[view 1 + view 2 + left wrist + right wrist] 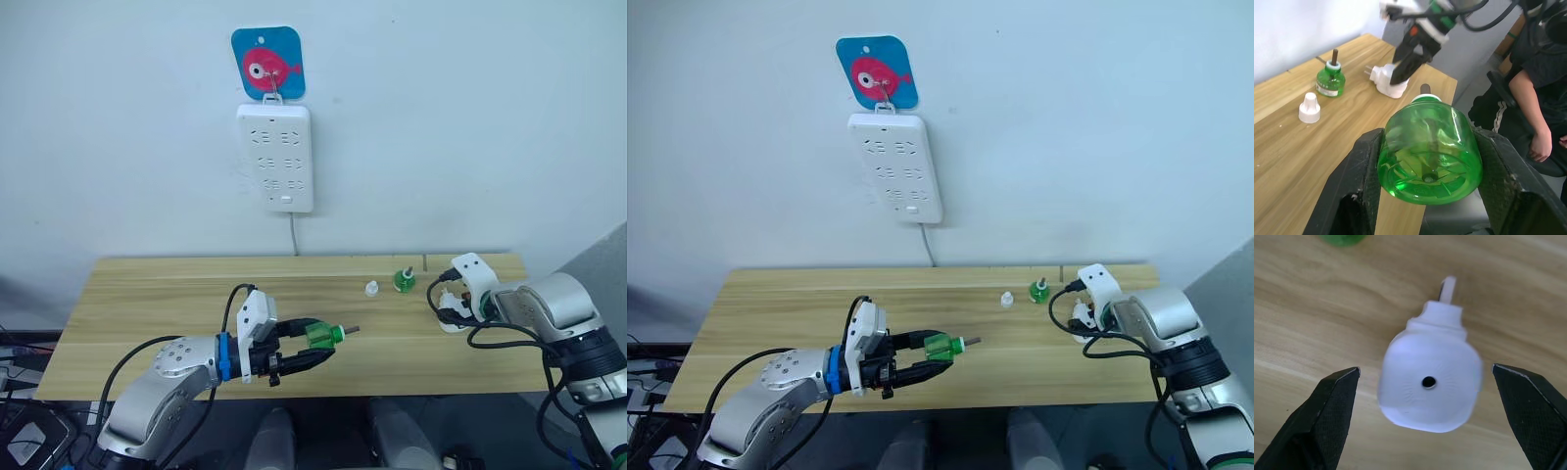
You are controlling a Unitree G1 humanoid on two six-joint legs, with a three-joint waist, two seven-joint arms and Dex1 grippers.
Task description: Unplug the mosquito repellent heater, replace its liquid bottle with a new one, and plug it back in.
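Right end effector wide over heater; center, close squarely. Left end effector gripping green bottle.

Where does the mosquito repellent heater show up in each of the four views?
Left eye view: heater on the table's right end.
Right eye view: heater, right of the upright green bottle.
Left wrist view: heater beside that bottle.
Right wrist view: heater inside the open right gripper, vent hole facing the camera.
Shared landmark: the upright green bottle.
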